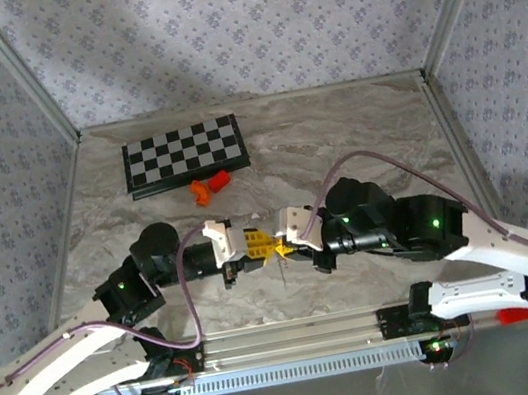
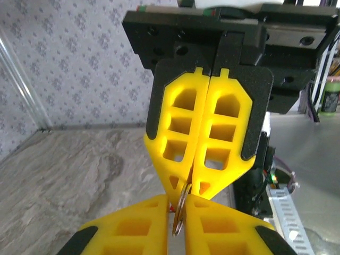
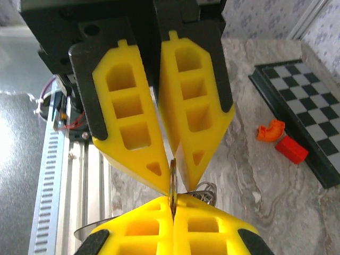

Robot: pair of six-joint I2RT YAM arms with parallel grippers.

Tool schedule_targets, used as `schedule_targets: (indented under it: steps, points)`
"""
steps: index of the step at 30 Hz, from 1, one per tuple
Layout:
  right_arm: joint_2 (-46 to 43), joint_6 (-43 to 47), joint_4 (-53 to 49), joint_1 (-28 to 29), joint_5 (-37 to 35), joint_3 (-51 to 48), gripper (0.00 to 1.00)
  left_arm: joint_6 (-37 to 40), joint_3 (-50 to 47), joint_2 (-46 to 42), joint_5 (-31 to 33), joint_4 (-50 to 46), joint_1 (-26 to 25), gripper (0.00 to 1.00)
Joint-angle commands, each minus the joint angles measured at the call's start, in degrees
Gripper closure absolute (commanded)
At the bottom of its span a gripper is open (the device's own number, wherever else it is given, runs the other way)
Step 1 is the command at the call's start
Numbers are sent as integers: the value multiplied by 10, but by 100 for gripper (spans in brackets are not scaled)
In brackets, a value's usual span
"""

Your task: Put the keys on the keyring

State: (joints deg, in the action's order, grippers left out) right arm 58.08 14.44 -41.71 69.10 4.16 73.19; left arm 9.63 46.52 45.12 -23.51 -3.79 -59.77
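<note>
My R fingers [image 3: 154,212] are clamped shut on the keyring [image 3: 173,180] wire, lower ctr of frame. My L fingers [image 3: 139,154] sit nearly closed round it, grip unconfirmed. Whether any keys are on it I cannot tell; threading presumably pending.

My fingers [image 3: 123,91] are yellow, latticed wedges on black mounts; my arms [image 1: 68,357] are white shells with black joints, green lights, looping mauve cables [image 1: 191,301]

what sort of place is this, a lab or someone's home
Probably a robot test booth, not a home: a marble-look table boxed in by patterned walls, a left arm and right arm bolted to a metal rail, a chessboard as a prop.
</note>
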Motion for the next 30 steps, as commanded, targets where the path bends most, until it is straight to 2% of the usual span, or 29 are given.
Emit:
schedule_targets:
  steps: [1, 3, 5, 12, 17, 19, 24, 26, 30]
  points:
    - [24, 22, -58, 9, 1, 36, 100, 39, 30, 7, 16, -57, -3, 89]
    - [37, 27, -71, 10, 1, 44, 100, 37, 29, 10, 14, -50, -3, 91]
    - [47, 30, -82, 12, -3, 53, 100, 33, 26, 12, 12, -44, -3, 100]
    - [15, 1, -36, 11, -13, 20, 100, -13, -12, -13, -16, 62, -3, 100]
    - [-46, -27, 69, 10, 1, -44, 86, -61, -44, -18, -55, 178, -2, 100]
    - [-60, -34, 103, 9, 12, -71, 84, -73, -51, -18, -67, 211, -3, 100]
    - [-77, -36, 126, 8, 15, -85, 86, -112, -67, -5, -95, 287, -3, 100]
    - [-80, -35, 128, 8, 15, -88, 93, -128, -74, 1, -100, 310, -3, 100]
    - [-94, -34, 146, 6, 12, -100, 95, -126, -77, 2, -93, 295, -3, 100]
